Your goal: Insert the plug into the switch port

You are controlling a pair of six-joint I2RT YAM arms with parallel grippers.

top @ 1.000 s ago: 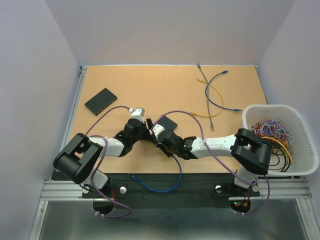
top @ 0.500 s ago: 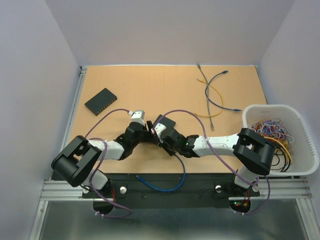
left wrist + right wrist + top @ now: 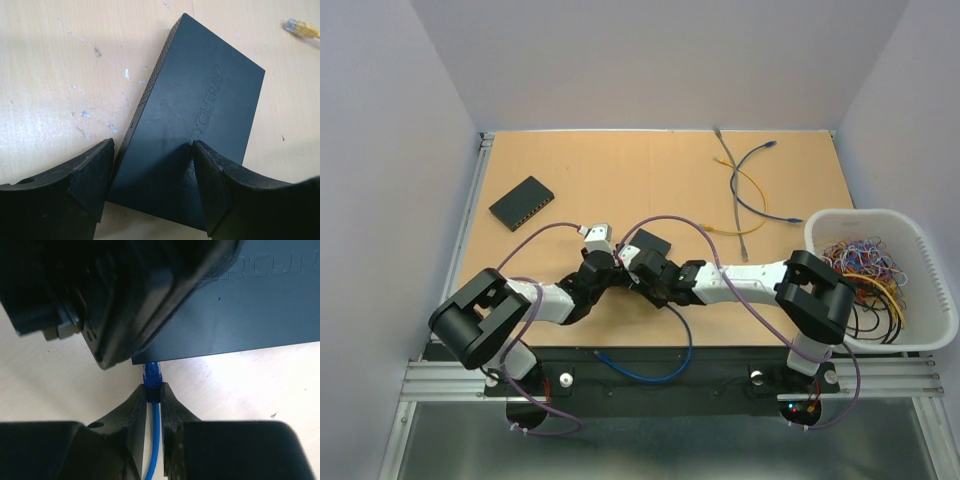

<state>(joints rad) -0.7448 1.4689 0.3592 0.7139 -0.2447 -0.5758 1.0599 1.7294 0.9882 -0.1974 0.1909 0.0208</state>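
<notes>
The switch (image 3: 195,145) lies askew near the middle of the table (image 3: 620,170), with bare board on its far side and to its left. The nearest clutter is a yellow plug (image 3: 301,28) off its far right corner, and the loose cables (image 3: 745,195) and basket (image 3: 865,213) lie well to the right. A second switch (image 3: 521,202) lies far off to the left. The near side is crowded: both wrists meet there, and the left gripper (image 3: 150,185) hangs low over the switch's near end with its jaws open, one finger off the left edge and the other above the lid; I cannot tell whether they touch it. The right arm reaches leftward, almost flat along the table, and the right gripper (image 3: 153,392) is pinched on the blue plug (image 3: 151,374), whose tip is at the switch's side face with the left gripper's body close above it. The blue cable (image 3: 650,375) trails back in a loop over the near edge. Since a second ago, the right forearm has straightened and pushed farther left, the left wrist has slid slightly nearer, and the switch has barely moved.
</notes>
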